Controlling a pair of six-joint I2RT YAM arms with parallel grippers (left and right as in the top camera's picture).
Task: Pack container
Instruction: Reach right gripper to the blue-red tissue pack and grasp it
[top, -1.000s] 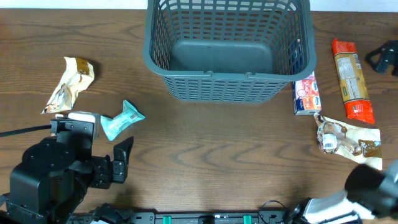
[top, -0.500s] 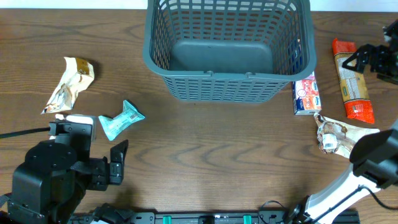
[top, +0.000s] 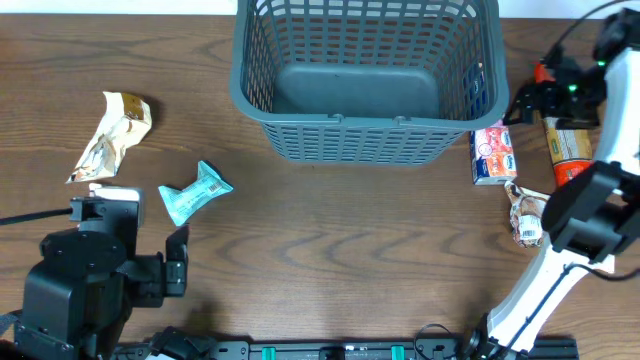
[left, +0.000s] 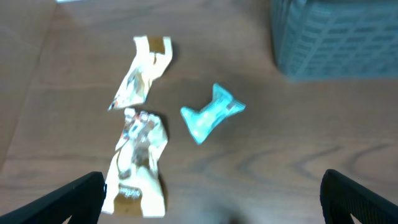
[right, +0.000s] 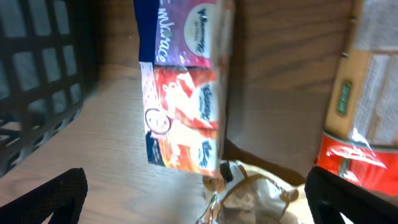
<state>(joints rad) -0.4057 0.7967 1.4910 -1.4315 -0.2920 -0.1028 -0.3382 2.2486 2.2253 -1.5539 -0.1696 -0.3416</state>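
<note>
The container, a dark grey-green lattice basket (top: 370, 125), stands empty at the back centre. My left gripper (top: 172, 275) is open and empty at the front left, short of a teal packet (top: 195, 192) and a cream-brown wrapper (top: 112, 135). In the left wrist view (left: 211, 199) a second cream wrapper (left: 137, 168) lies by the left finger, with the teal packet (left: 211, 115) ahead. My right gripper (top: 530, 88) is open and empty above a red-and-blue packet (top: 492, 152) right of the basket. That packet (right: 186, 93) also shows in the right wrist view, ahead of the open jaws (right: 196, 199).
A long orange-red packet (top: 565, 135) lies at the far right. A crumpled brown-white wrapper (top: 550, 222) lies in front of it, partly under my right arm. The basket wall (right: 37, 74) is close on the left of the right gripper.
My right arm has come down at the back right, and its gripper has moved left toward the basket's right side. My left arm has drawn back slightly.
</note>
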